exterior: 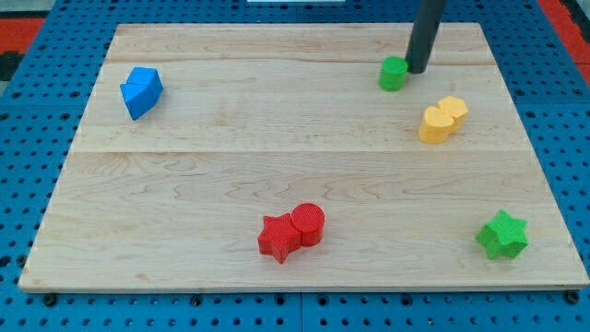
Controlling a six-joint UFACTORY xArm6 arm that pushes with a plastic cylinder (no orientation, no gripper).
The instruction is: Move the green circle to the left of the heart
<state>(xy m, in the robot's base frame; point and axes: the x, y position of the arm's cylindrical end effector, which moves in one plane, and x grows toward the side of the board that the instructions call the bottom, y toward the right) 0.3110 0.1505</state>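
Near the view's top, right of centre, sits the green circle point(393, 74), a small round block on the wooden table point(277, 138). Just beside it, on the view's right, stands the rod, and its lower end, the tool tip point(417, 70), appears to touch or nearly touch the circle's right edge. The tool is a plain rod with nothing to open or close, and it holds nothing; it can only push.

Below and to the right of the circle lies the yellow heart point(443, 119), a short way off and clear of both the circle and the tip. The circle already lies somewhat left of the heart but higher in the view, so the step in hand looks like the start of the push, with the tip set against the circle.

The next move probably calls for bringing the circle down the view until it is level with the heart's left side. With the tip on the circle's right, a straight push would send it further left, so the tip likely needs to work round toward the circle's upper edge first, staying clear of the heart.

Farther out, a red star point(277, 238) and a red circle point(309, 223) sit touching near the bottom centre, a green star point(502, 234) lies at the bottom right, and two touching blue blocks rest at the upper left, all well apart from the work.
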